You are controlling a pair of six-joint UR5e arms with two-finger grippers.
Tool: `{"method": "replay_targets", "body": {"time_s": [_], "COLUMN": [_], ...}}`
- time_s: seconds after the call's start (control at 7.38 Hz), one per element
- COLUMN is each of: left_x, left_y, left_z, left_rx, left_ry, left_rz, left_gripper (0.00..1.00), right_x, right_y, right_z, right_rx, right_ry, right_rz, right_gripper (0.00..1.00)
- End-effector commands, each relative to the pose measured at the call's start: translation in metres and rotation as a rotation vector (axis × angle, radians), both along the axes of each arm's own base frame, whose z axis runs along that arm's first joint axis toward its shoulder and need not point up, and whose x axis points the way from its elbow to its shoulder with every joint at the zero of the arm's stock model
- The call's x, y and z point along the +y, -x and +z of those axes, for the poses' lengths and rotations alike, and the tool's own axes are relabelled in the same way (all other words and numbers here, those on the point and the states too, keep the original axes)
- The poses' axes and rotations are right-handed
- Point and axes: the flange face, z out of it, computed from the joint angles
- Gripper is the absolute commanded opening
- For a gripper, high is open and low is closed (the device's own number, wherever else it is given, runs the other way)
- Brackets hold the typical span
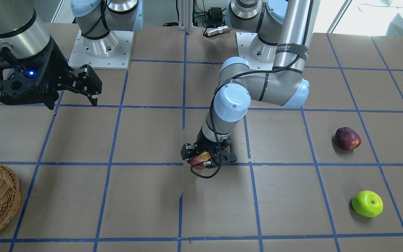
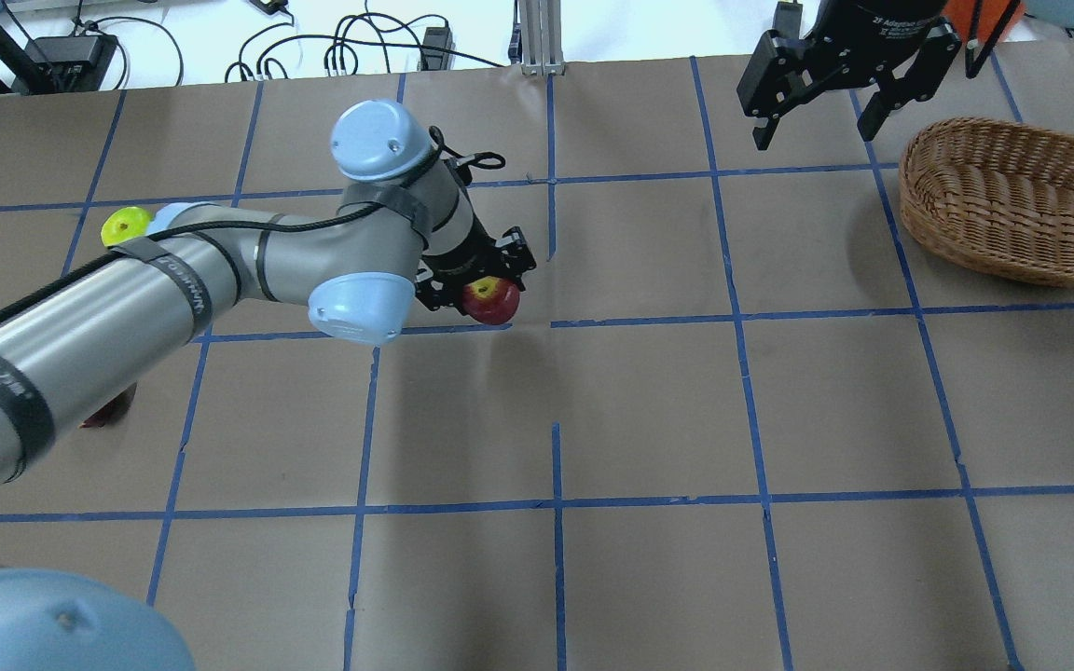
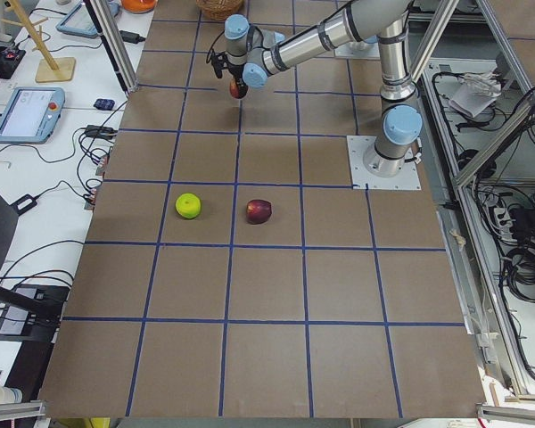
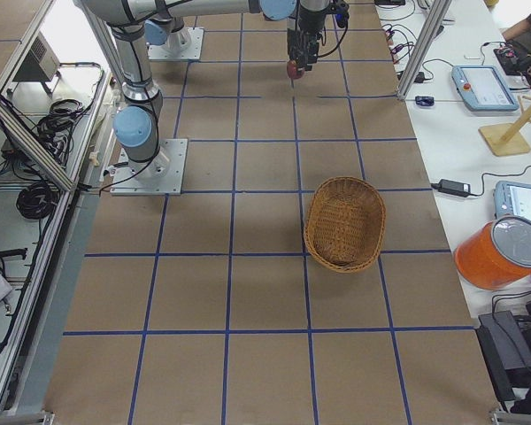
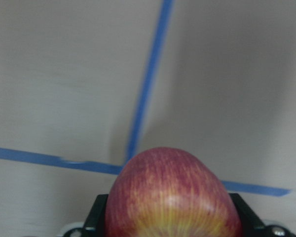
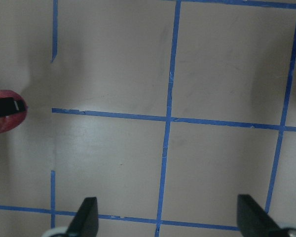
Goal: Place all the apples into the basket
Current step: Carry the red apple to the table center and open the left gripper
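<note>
My left gripper (image 1: 201, 161) is shut on the red apple (image 1: 199, 160) and holds it above the table's middle; the apple also shows in the overhead view (image 2: 492, 300) and fills the left wrist view (image 5: 172, 197). The maroon apple (image 1: 347, 138) and the green apple (image 1: 367, 203) lie on the table on my left side, behind the left arm. The wicker basket (image 2: 1003, 200) stands empty at my far right. My right gripper (image 2: 814, 130) is open and empty, hovering high above the table, away from the basket.
The table is brown paper with a blue tape grid (image 2: 556, 321). Both arm bases (image 1: 100, 49) stand at the table's robot side. Tablets and an orange container (image 4: 500, 252) sit on a side bench beyond the table's edge.
</note>
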Motion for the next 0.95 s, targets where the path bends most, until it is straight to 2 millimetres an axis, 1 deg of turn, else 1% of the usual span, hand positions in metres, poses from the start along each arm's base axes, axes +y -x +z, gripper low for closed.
{"method": "replay_targets", "body": {"time_s": [0.0, 0.14, 0.27, 0.41, 0.54, 0.68, 0.81], "left_x": [0.018, 0.019, 0.016, 0.017, 0.002, -0.015, -0.025], "left_y": [0.057, 0.059, 0.059, 0.049, 0.011, -0.041, -0.100], "left_z": [-0.022, -0.022, -0.014, 0.001, 0.013, 0.033, 0.052], "left_rx": [0.018, 0.028, 0.032, 0.028, -0.001, -0.019, -0.037], "left_ry": [0.009, 0.045, 0.063, 0.075, 0.072, 0.070, 0.043], "left_rz": [0.008, -0.004, -0.007, -0.014, -0.036, -0.077, -0.113], "left_gripper": [0.41, 0.99, 1.00, 1.00, 1.00, 1.00, 1.00], "right_x": [-0.001, -0.002, -0.008, -0.012, -0.012, -0.015, -0.032], "right_y": [0.000, -0.001, 0.006, 0.016, 0.015, 0.013, -0.012], "right_z": [-0.001, -0.003, 0.005, -0.002, -0.009, -0.017, -0.038], "right_rx": [-0.002, -0.006, -0.003, -0.004, -0.020, -0.025, -0.082], "right_ry": [-0.003, -0.001, 0.023, 0.015, 0.002, -0.010, 0.015], "right_rz": [0.003, 0.009, -0.012, -0.033, -0.034, -0.034, -0.030], "right_gripper": [1.00, 1.00, 1.00, 1.00, 1.00, 1.00, 0.97]}}
